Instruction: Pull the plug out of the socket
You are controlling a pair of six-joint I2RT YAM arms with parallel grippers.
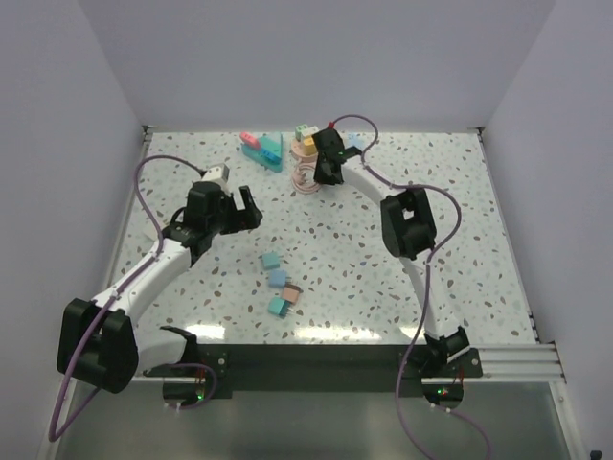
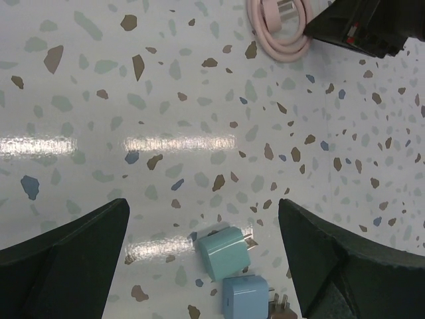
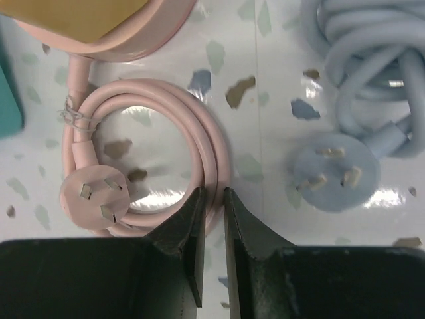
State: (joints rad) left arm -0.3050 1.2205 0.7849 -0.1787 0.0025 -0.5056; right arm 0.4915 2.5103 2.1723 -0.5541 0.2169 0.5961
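1. The speckled tabletop point(image 1: 460, 240) carries everything.
2. The left gripper point(image 1: 244, 206) hangs over the middle-left, its fingers point(image 2: 66, 252) spread wide and holding nothing.
3. The right gripper point(image 3: 211, 199) is at the far edge, its fingers clenched almost together on a coiled pink cable point(image 3: 212, 153).
4. Just beyond the coil lies the pink socket point(image 3: 153, 26), with the orange-yellow plug point(image 3: 80, 10) on it.
5. A teal adapter point(image 2: 224, 252) touches a blue adapter point(image 2: 244, 296).

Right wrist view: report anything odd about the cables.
Both cords' plugs lie loose on the table, prongs up, in no socket: the pink plug at its tied coil, the blue plug beside its bundle. The right claw sits all but shut at the coil's edge. Nothing looks damaged.
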